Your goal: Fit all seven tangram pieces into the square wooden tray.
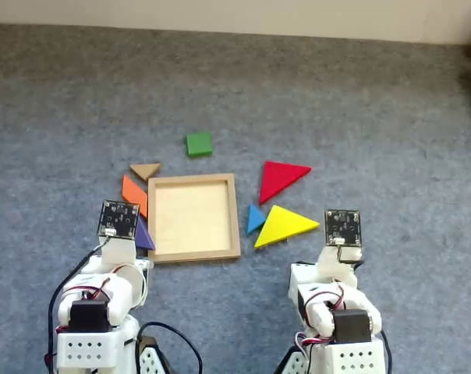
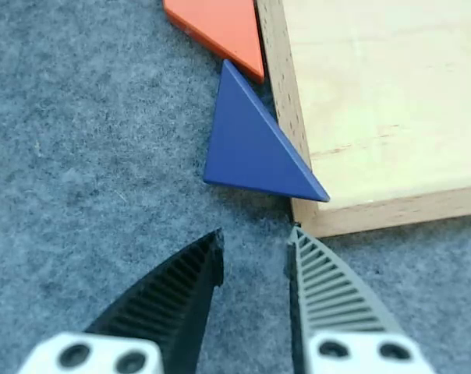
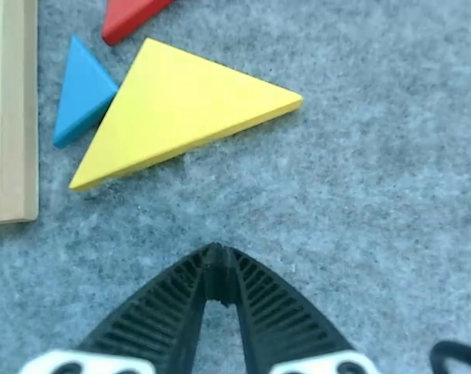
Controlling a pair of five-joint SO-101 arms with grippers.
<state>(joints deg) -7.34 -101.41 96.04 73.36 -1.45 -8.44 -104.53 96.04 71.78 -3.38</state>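
- Left gripper (image 2: 255, 240): hanging part open over the grey felt (image 1: 337, 101), fingers gripping nothing, tips pointing at the near left corner of the square wooden tray (image 2: 391, 210).
- Dark blue triangle (image 2: 255, 152): lying tilted just beyond those tips, long edge slanting across the tray's left wall and one corner propped on the rim.
- Orange piece (image 2: 220, 27): lying past the dark blue triangle, along the same wall, one corner meeting the triangle's far tip.
- Right gripper (image 3: 220, 261): hanging over bare felt with fingertips pressed together, holding nothing.
- Yellow triangle (image 3: 181, 109): lying flat on the felt ahead of the right gripper, apart from it, to the right of the tray.
- Light blue triangle (image 3: 79, 89): sitting between the yellow triangle and the tray's right rim, touching the yellow triangle, keeping a narrow gap from the rim.
- Red triangle (image 3: 130, 15): lying just beyond the yellow and light blue triangles, near the tray's far right corner.
- Tan triangle (image 1: 146, 171): resting off the tray's far left corner, close to the orange piece.
- Green square (image 1: 199, 144): sitting beyond the tray's far rim, apart from it.
- All seven pieces: lying outside the tray on the felt, the dark blue triangle with one corner up on the rim.
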